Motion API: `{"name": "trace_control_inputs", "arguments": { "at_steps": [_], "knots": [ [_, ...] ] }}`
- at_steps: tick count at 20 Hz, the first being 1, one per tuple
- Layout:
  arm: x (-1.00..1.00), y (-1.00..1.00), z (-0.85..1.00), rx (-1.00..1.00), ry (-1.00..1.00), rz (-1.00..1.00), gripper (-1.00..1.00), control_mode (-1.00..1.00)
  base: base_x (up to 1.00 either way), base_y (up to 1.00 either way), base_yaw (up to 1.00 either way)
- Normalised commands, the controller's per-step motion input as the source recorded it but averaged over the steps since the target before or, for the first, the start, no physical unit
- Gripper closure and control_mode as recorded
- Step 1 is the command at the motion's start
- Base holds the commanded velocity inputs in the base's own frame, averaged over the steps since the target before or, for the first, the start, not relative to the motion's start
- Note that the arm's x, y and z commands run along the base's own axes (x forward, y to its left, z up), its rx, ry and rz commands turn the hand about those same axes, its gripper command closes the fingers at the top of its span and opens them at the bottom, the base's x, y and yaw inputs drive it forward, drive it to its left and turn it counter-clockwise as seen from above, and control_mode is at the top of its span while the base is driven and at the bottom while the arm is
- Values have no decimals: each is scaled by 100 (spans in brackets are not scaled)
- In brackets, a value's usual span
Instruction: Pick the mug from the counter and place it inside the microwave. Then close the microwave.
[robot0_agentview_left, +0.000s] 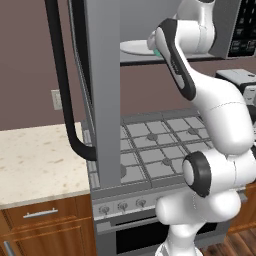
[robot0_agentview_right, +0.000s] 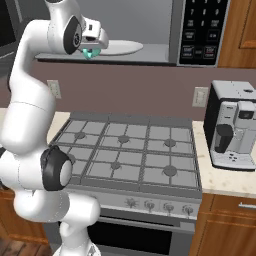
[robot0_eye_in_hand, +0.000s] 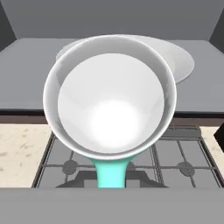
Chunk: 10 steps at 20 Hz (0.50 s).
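In the left base view the gripper (robot0_agentview_left: 161, 50) sits at the open microwave (robot0_agentview_left: 150, 30) mouth, the plate (robot0_agentview_left: 136, 47) just beyond. In the right base view the teal mug (robot0_agentview_right: 90, 53) hangs beneath it. In the hand view the gripper is clamped on the mug's handle, its bowl right ahead, over the microwave's front edge.

The microwave (robot0_agentview_right: 165, 35) hangs above the stovetop (robot0_agentview_right: 130, 150), its door (robot0_agentview_left: 97, 90) swung open to the left. A round plate (robot0_agentview_right: 122, 47) lies on the microwave floor. The mug (robot0_eye_in_hand: 109, 96) hangs at the front edge of the opening, just before the plate. A counter (robot0_agentview_left: 35, 160) lies left of the stovetop. On the counter to the right stands a coffee machine (robot0_agentview_right: 232, 125).
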Motion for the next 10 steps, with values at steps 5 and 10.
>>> {"name": "trace_control_inputs", "arguments": {
  "at_steps": [5,10],
  "knots": [
    [13,0,0,0,7,0,100,-100,0,0,0],
    [6,5,0,0,0,0,100,-100,0,0,0]
  ]
}}
